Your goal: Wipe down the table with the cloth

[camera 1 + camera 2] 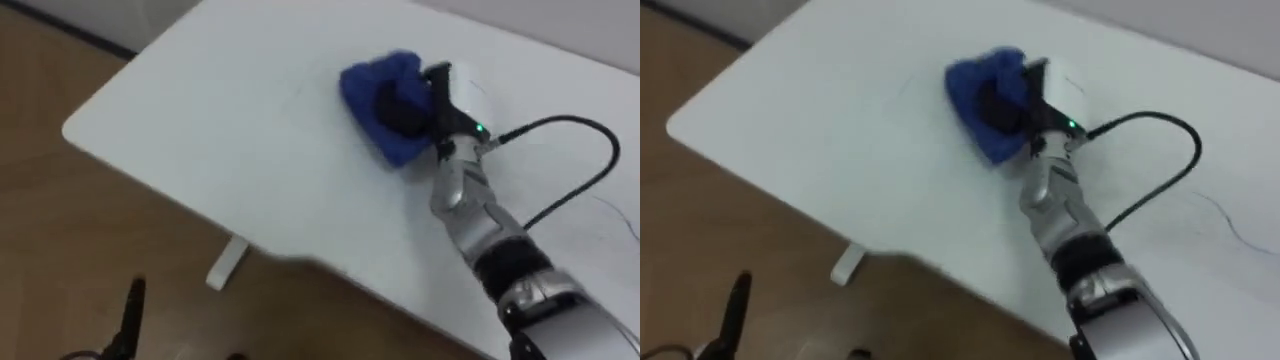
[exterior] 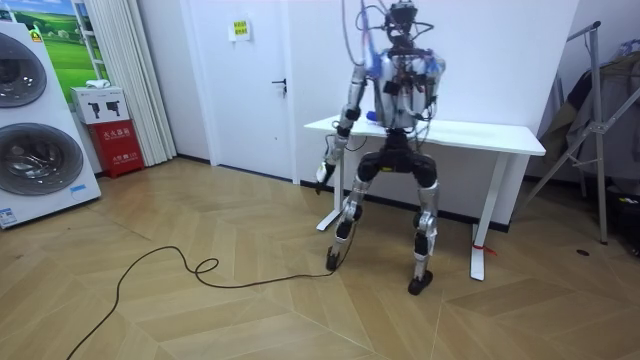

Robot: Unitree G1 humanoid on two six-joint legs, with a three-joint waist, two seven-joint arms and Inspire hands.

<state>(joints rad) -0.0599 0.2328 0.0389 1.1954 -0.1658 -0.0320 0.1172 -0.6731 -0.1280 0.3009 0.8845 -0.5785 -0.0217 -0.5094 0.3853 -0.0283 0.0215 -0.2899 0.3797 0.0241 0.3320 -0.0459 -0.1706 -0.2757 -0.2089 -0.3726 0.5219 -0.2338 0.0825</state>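
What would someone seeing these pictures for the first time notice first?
The bright blue cloth stands out, bunched up on the white table, with the right robot hand resting on top of it. In the room view, the robot stands upright at the table's long side, facing it.

Two stacked washing machines (image 2: 30, 130) are seen at the room view's left, with a red cabinet (image 2: 120, 148) set beside them and a white curtain (image 2: 125, 70) hung behind it. A closed white door (image 2: 255, 90) is set in the back wall. A metal stand (image 2: 598, 130) is placed at the far right on the wooden floor (image 2: 200, 320).
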